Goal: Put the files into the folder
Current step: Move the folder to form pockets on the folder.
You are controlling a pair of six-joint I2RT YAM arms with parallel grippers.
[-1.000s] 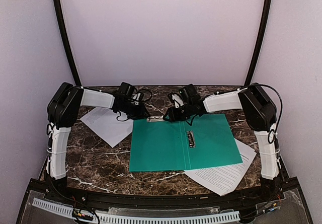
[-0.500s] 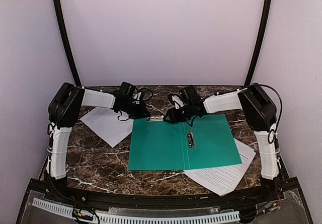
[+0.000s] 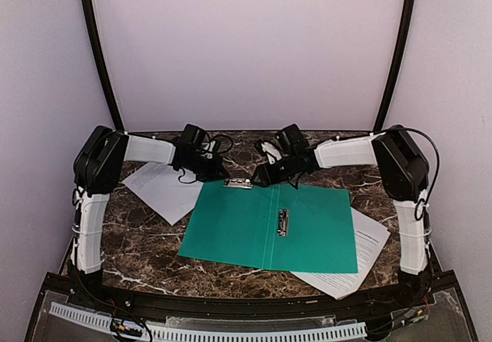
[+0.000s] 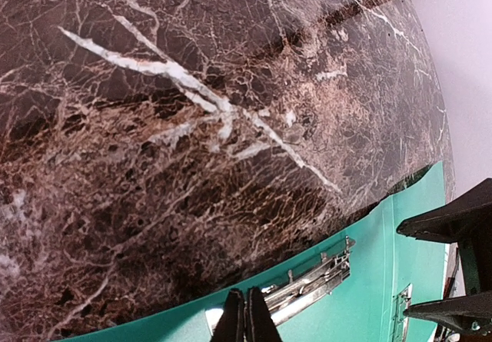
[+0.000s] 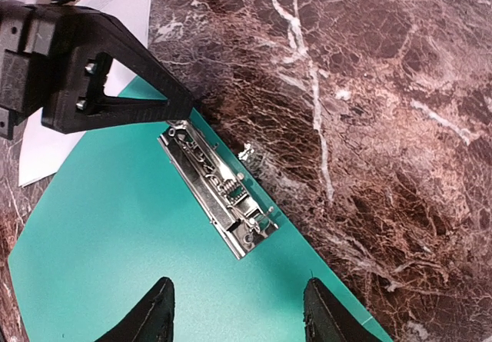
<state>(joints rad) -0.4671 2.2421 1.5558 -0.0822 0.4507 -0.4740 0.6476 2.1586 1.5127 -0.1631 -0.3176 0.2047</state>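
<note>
The teal-green folder (image 3: 254,223) lies open and flat mid-table, a metal clip (image 3: 238,182) at its far edge and a second clip (image 3: 283,223) just right of its spine. My left gripper (image 3: 217,175) is shut, its tips (image 4: 246,319) down at the left end of the far clip (image 4: 311,282). My right gripper (image 3: 263,179) is open and hovers over the green sheet (image 5: 115,242) just near of that clip (image 5: 219,192), holding nothing. One white printed sheet (image 3: 161,190) lies left of the folder. The other (image 3: 365,246) lies partly under the folder's right near corner.
The dark marble table (image 3: 146,242) is ringed by a black frame, with pale walls close behind and on both sides. The left sheet also shows in the right wrist view (image 5: 115,4), behind the left gripper (image 5: 115,88).
The folder has swung clockwise about its far-left edge; its right side and second clip slid toward the near edge and cover more of the right sheet. Both grippers stay by the far clip.
</note>
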